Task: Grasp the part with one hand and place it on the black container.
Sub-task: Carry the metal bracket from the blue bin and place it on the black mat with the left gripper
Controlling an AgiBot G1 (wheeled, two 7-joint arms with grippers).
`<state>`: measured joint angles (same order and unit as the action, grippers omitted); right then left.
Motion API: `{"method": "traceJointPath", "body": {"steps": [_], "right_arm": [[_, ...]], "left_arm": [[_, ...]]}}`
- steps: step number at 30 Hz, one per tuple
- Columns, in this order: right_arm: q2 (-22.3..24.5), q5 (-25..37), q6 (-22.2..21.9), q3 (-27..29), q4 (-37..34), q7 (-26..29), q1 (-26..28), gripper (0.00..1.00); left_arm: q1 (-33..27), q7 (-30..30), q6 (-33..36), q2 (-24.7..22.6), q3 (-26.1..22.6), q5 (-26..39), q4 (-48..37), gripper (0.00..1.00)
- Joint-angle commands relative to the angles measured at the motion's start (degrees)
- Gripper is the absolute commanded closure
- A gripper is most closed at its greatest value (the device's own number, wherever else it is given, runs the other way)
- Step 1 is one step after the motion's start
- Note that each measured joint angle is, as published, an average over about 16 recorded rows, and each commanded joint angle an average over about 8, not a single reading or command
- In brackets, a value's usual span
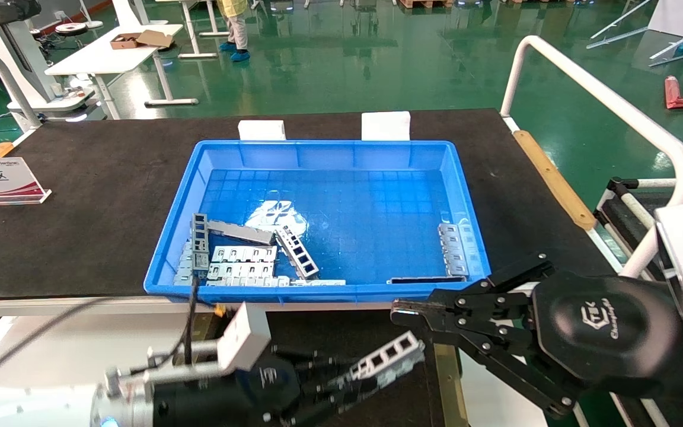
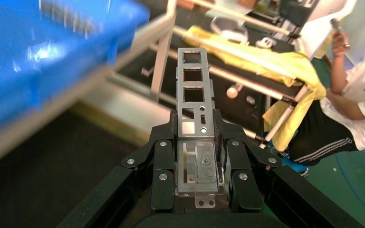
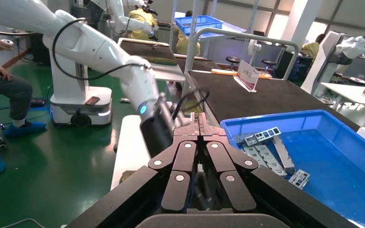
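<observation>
Below the near rim of the blue plastic bin [image 1: 324, 178], the left gripper [image 1: 341, 385] pinches the slim silver-grey windowed metal bracket [image 1: 388, 357] by one end, most of its length jutting free beyond the fingertips; the flat matte-black tray with a brass-coloured rail [image 1: 353, 332] lies just underneath, largely hidden; the right gripper [image 1: 404, 308] hovers well above, fingers pressed together. The risks, as I judge them: the bracket could pivot in so short a hold and land skewed across the rail; it could also brush the right gripper, should that come down from well above its free end.
</observation>
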<state>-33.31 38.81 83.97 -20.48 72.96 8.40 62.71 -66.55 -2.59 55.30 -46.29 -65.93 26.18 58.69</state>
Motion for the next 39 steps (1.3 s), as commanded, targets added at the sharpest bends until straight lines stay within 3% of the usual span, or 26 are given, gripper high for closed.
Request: {"method": "traceJointPath", "body": {"steps": [1,12,39], "right_arm": [[0.0,0.0,0.0,0.0,0.0,0.0,0.0,1.0],[0.0,-0.01,0.0,-0.01,0.0,-0.01,0.0,1.0],[0.01,-0.02,-0.01,-0.03,0.0,-0.02,0.01,1.0]], "left_arm": [[1.88,0.9,-2.58,0.47,-0.53,-0.1,1.53,1.0],[10.88,5.5,-15.55,-1.48,-0.4,-5.56,2.06,1.0],[21.6,1.98,-48.0,-19.66,11.98,-14.51,-1.54,1.0]]}}
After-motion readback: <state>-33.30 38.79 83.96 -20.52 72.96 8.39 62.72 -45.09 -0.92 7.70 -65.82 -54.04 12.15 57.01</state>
